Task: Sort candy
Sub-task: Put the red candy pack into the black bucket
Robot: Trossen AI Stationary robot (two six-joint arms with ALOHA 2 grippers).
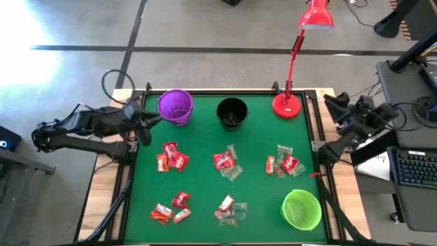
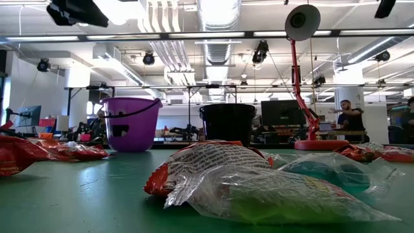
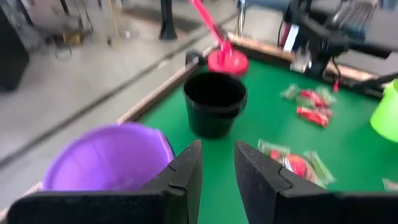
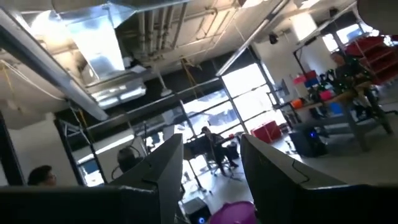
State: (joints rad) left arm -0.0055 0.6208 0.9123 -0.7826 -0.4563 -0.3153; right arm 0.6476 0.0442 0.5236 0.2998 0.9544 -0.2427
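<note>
Left gripper [image 3: 217,171] is hanging by the left edge of the table, next to the purple cup [image 1: 175,106]. Its two fingers [image 3: 186,174] are sitting a little apart, and I am seeing nothing between them. Through its camera I am looking over the purple cup toward the black cup [image 3: 214,102] and the red lamp [image 3: 227,60].

Right gripper [image 4: 211,177] is waiting off the right side of the table, pointing up at the room. Its fingers [image 4: 165,168] are standing apart and holding nothing.

I am seeing the candy [image 1: 227,164] lying on the green table [image 1: 205,140] in five little piles. Three piles are sitting across the middle, and two more piles are sitting at the near edge. One of the middle piles is lying just above the green cup [image 1: 301,209]. No candy is touching either gripper.

People are standing far back in the room.
</note>
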